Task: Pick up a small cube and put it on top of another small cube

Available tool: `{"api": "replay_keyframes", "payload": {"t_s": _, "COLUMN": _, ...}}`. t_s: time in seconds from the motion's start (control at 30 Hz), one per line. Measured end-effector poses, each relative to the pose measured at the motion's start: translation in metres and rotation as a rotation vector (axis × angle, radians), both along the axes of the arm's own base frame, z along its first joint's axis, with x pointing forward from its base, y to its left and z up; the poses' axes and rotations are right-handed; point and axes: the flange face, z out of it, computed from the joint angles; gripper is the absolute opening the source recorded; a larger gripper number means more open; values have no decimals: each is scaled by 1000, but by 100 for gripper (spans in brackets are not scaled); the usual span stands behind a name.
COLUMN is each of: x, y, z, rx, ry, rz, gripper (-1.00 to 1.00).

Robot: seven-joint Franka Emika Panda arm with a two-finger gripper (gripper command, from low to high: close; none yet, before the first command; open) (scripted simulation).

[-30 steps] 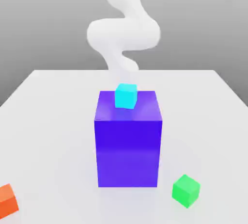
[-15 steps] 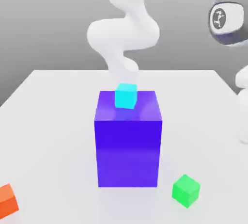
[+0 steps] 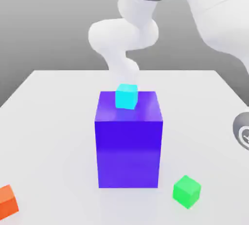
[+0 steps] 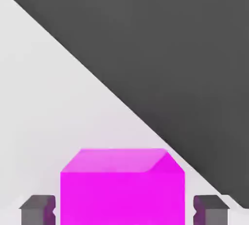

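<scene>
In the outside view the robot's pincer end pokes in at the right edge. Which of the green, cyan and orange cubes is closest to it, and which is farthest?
From the hand at the exterior view's right edge:
1. green cube, front right on the table.
2. cyan cube, atop the blue block in the middle.
3. orange cube, at the exterior view's far left.

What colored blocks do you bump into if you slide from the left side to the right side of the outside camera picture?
orange cube → big blue block with the little cyan cube sitting on its top → green cube
</scene>
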Motion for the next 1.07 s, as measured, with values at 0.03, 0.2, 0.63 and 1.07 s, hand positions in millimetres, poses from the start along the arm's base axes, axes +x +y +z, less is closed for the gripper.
{"api": "replay_keyframes", "payload": {"t_s": 0.03, "x": 0, "y": 0, "z": 0, "rx": 0, "ry": 0, "rz": 0, "gripper": -100}}
{"api": "replay_keyframes", "payload": {"t_s": 0.2, "x": 0, "y": 0, "z": 37, "rx": 0, "ry": 1, "rz": 1, "gripper": -100}}
{"api": "replay_keyframes", "payload": {"t_s": 0.63, "x": -59, "y": -127, "z": 100, "rx": -28, "ry": -10, "rz": 296, "gripper": -100}}
{"api": "replay_keyframes", "payload": {"t_s": 1.07, "x": -101, "y": -179, "z": 45, "rx": -2, "ry": 1, "rz": 426, "gripper": 100}}
